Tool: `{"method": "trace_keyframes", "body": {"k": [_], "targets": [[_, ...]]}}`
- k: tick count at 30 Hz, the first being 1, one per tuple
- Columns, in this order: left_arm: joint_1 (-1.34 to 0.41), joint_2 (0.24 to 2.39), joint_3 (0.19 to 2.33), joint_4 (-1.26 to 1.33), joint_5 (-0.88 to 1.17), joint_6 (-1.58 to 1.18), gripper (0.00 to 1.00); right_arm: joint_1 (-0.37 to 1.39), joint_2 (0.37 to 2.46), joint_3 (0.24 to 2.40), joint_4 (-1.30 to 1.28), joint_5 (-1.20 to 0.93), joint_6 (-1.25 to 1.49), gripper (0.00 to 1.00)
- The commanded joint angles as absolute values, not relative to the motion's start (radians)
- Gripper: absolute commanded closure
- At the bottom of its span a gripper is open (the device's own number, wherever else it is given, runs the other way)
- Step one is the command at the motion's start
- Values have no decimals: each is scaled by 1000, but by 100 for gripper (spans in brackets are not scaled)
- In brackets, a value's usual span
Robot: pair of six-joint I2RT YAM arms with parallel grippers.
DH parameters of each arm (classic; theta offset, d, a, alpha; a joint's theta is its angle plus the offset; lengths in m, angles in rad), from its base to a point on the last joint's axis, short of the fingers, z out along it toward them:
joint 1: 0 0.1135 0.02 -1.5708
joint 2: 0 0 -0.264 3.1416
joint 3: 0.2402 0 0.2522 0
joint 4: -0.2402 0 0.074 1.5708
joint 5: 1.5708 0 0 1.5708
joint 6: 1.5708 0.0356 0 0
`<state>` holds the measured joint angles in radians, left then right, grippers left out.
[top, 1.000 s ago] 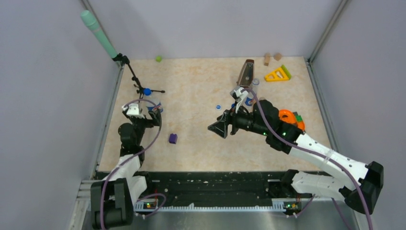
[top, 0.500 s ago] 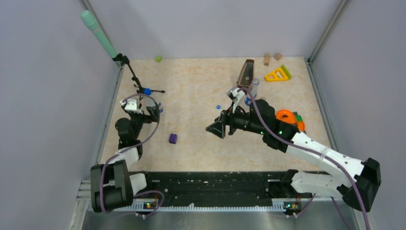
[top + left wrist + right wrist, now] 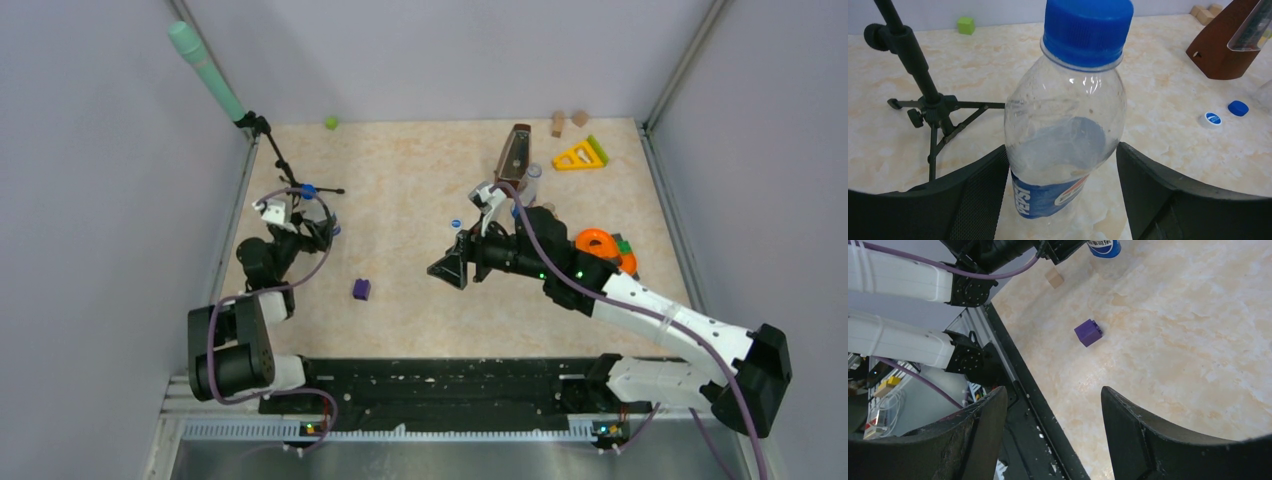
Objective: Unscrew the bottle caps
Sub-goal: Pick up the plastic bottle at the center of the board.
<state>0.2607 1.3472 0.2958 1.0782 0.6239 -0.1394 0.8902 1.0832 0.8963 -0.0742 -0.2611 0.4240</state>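
A clear Pepsi bottle (image 3: 1065,130) with a dark blue cap (image 3: 1087,30) screwed on stands at the table's left. In the top view its cap (image 3: 305,187) shows by the tripod. My left gripper (image 3: 318,230) is closing on the bottle's lower body, one finger on each side. A pale white-blue cap (image 3: 1212,119) and a dark blue cap (image 3: 1238,107) lie loose on the table; the pale one also shows in the top view (image 3: 456,224). My right gripper (image 3: 447,270) is open and empty above mid-table, its fingertips (image 3: 990,415) wide apart.
A mic stand tripod (image 3: 933,105) stands just left of the bottle. A purple cube (image 3: 361,289) lies near the front. A brown metronome (image 3: 515,152), a capless clear bottle (image 3: 532,178), a yellow triangle (image 3: 580,155), wooden blocks and an orange toy (image 3: 600,242) are at the right.
My left arm has moved slightly toward the back, with its gripper staying at the bottle. My right gripper has barely moved. The bottle and the loose caps have not moved.
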Motion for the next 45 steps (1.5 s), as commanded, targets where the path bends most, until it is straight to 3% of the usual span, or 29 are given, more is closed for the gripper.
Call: {"method": "trace_keyframes", "body": {"k": [1, 6, 16, 28, 33, 39, 45], "targets": [[270, 1372, 358, 1155, 705, -161, 22, 908, 1092, 912, -22, -273, 435, 32], [270, 1376, 379, 1116, 718, -141, 32, 907, 1105, 914, -17, -275, 439, 32], [270, 1377, 415, 1034, 789, -94, 67, 907, 1110, 907, -17, -261, 442, 32], [263, 1231, 439, 947, 995, -226, 75, 908, 1101, 873, 35, -129, 482, 32], [176, 1135, 470, 882, 1104, -304, 75, 907, 1086, 847, 83, -80, 528, 32], [-89, 1066, 624, 291, 1121, 21, 74, 907, 1043, 851, 59, -65, 531, 32], [-190, 1061, 660, 118, 1120, 60, 76, 907, 962, 841, 23, -62, 508, 34]]}}
